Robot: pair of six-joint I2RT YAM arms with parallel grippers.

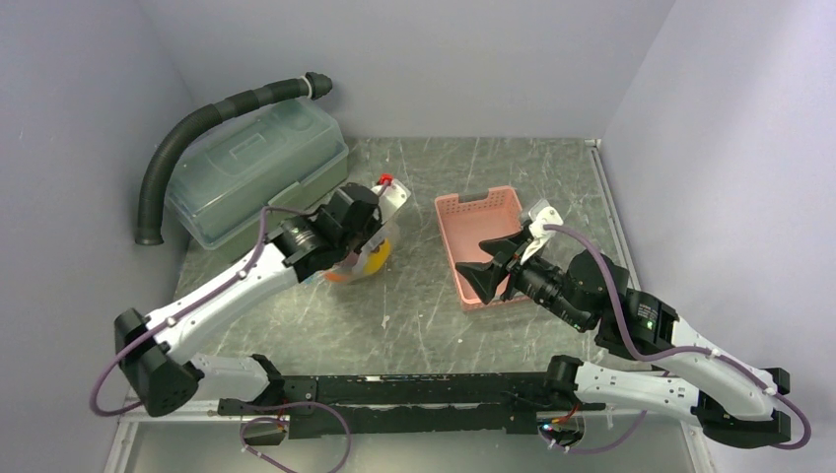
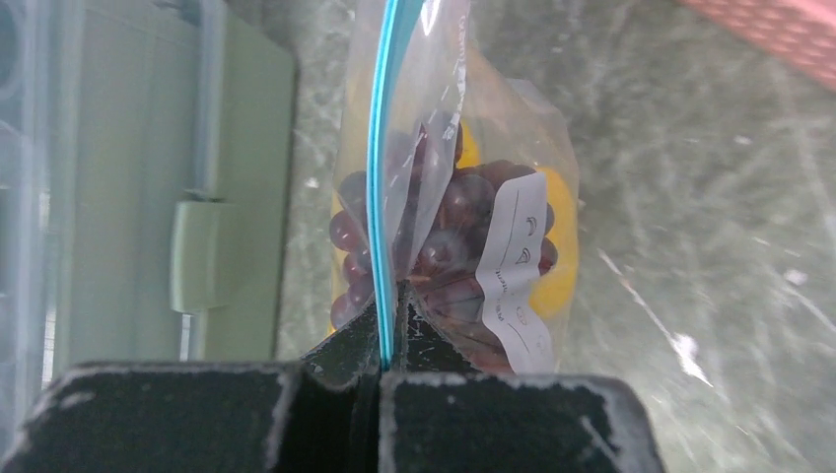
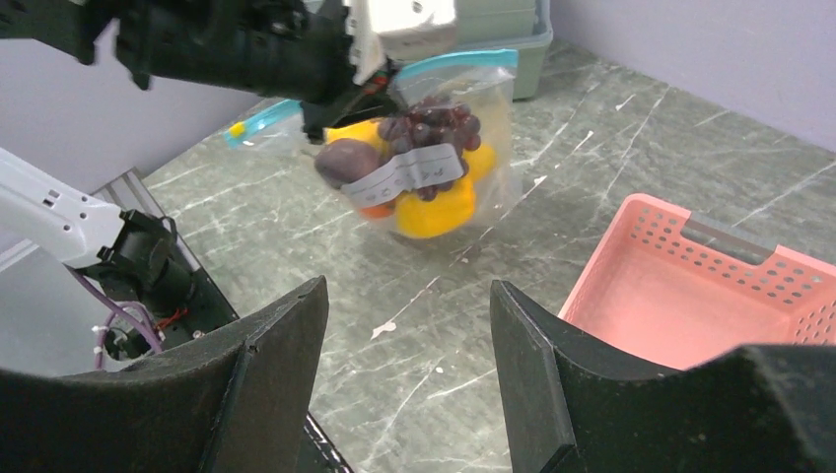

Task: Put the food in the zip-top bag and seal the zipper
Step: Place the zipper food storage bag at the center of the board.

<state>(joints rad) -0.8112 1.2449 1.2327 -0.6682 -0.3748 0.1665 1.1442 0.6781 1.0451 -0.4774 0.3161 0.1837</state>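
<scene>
The clear zip-top bag (image 3: pixel 493 128) hangs from my left gripper (image 2: pixel 386 296), which is shut on the teal zipper (image 2: pixel 380 168) at the bag's mouth. The food is inside it: a dark purple grape bunch (image 3: pixel 434 116), a reddish-purple round fruit (image 3: pixel 345 161), yellow pieces (image 3: pixel 434 212) and a bit of orange (image 3: pixel 375 209). A white label (image 2: pixel 515 266) faces outward. In the top view the bag (image 1: pixel 375 258) is left of centre under the left gripper (image 1: pixel 370 225). My right gripper (image 3: pixel 409 296) is open and empty, above the near left corner of the pink basket, well apart from the bag.
The empty pink perforated basket (image 1: pixel 463 212) lies right of centre, under the right gripper (image 1: pixel 471 258). A large translucent green-grey lidded box (image 1: pixel 256 168) stands at the back left, close behind the bag, with a black ribbed hose (image 1: pixel 197 128) arching over it. Grey walls close three sides.
</scene>
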